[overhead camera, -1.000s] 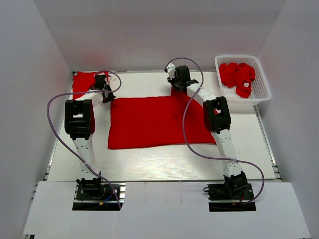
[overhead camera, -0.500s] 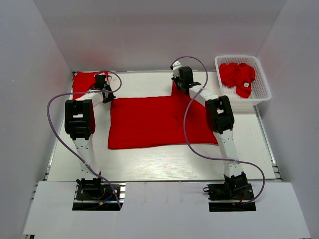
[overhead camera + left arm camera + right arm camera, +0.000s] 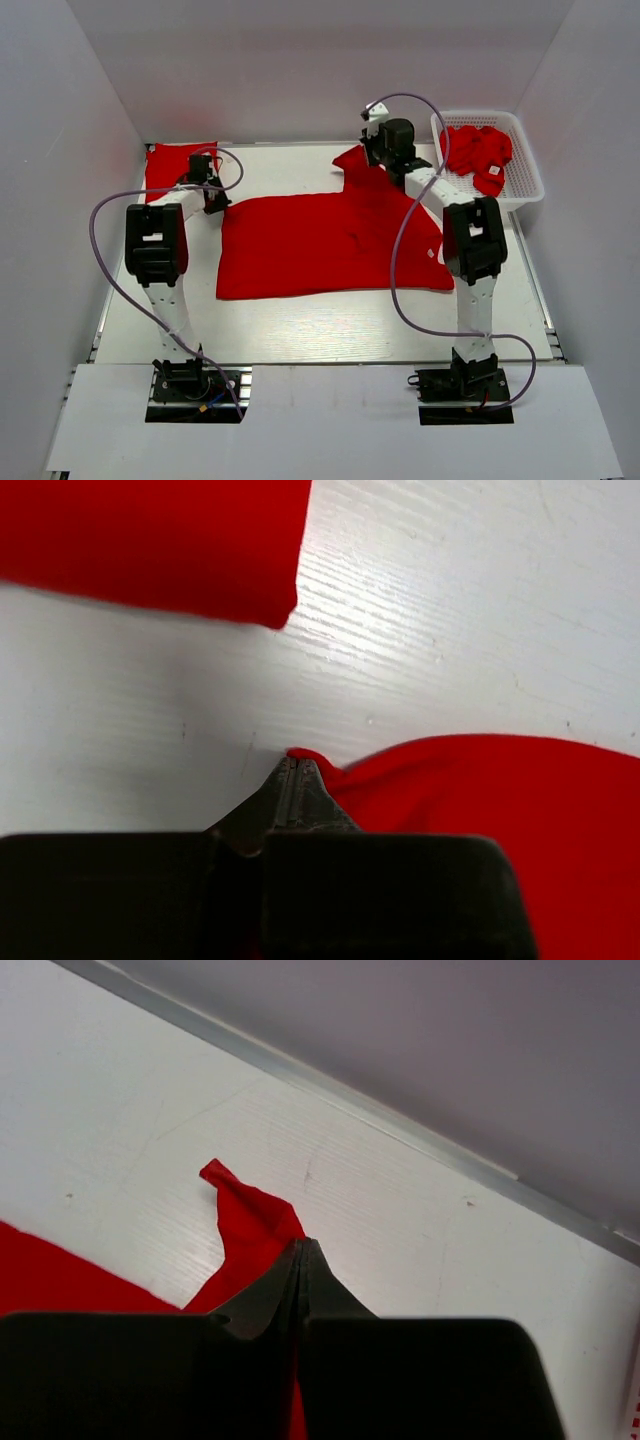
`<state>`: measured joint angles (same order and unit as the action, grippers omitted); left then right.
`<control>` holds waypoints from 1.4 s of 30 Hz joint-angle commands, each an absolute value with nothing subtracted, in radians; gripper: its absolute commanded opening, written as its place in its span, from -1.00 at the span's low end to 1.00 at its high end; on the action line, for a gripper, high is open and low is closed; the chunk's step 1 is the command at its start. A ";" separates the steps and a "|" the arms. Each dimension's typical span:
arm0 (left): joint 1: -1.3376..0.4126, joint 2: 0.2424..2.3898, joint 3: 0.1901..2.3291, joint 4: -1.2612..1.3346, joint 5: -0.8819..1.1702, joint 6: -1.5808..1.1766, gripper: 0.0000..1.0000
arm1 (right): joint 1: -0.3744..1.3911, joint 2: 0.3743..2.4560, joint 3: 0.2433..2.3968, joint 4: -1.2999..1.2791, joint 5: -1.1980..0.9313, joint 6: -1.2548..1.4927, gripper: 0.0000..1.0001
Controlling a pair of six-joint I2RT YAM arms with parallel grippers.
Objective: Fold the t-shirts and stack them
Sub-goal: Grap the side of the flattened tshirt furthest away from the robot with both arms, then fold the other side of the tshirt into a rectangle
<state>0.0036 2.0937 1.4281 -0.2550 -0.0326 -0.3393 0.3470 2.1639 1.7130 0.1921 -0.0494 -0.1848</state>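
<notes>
Red spread t-shirt [image 3: 320, 245] lay flat in the middle. Left gripper [image 3: 297, 768] clamped its far-left corner, right gripper [image 3: 303, 1247] pinched its far-right sleeve. A folded t-shirt [image 3: 170, 165] sat far left. Crumpled t-shirts [image 3: 475, 150] filled the basket [image 3: 530, 165].

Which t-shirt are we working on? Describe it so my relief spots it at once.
Middle of the white table, between the arms: the spread t-shirt lies flat. Unlike the folded t-shirt far left and the crumpled t-shirts in the basket, the left end effector and right end effector pinch its far corners.
</notes>
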 commanded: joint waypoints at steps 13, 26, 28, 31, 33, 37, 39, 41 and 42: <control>0.002 1.816 1.200 -0.200 0.023 -0.337 -1.00 | 0.339 1.764 1.237 0.295 -0.005 -0.209 -1.00; 0.002 1.706 1.134 -0.221 -0.055 -0.337 -1.00 | 0.339 1.395 0.950 0.158 0.189 -0.126 -1.00; 0.002 1.695 1.124 -0.221 -0.064 -0.337 -1.00 | 0.339 1.355 0.936 0.138 0.198 -0.115 -1.00; 0.002 1.683 1.106 -0.221 -0.078 -0.337 -1.00 | 0.339 1.301 0.894 0.092 0.213 -0.094 -1.00; 0.002 1.683 1.106 -0.221 -0.094 -0.337 -1.00 | 0.337 1.256 0.873 0.066 0.210 -0.077 -1.00; 0.002 1.683 1.115 -0.232 -0.124 -0.328 -1.00 | 0.339 1.198 0.835 0.006 0.244 -0.052 -1.00; 0.002 1.683 1.126 -0.232 -0.124 -0.319 -1.00 | 0.339 1.168 0.827 -0.050 0.256 -0.029 -1.00; 0.002 1.683 1.141 -0.232 -0.115 -0.319 -1.00 | 0.339 1.151 0.824 -0.083 0.258 -0.017 -1.00; 0.002 1.683 1.155 -0.232 -0.115 -0.319 -1.00 | 0.337 1.140 0.824 -0.103 0.256 -0.009 -1.00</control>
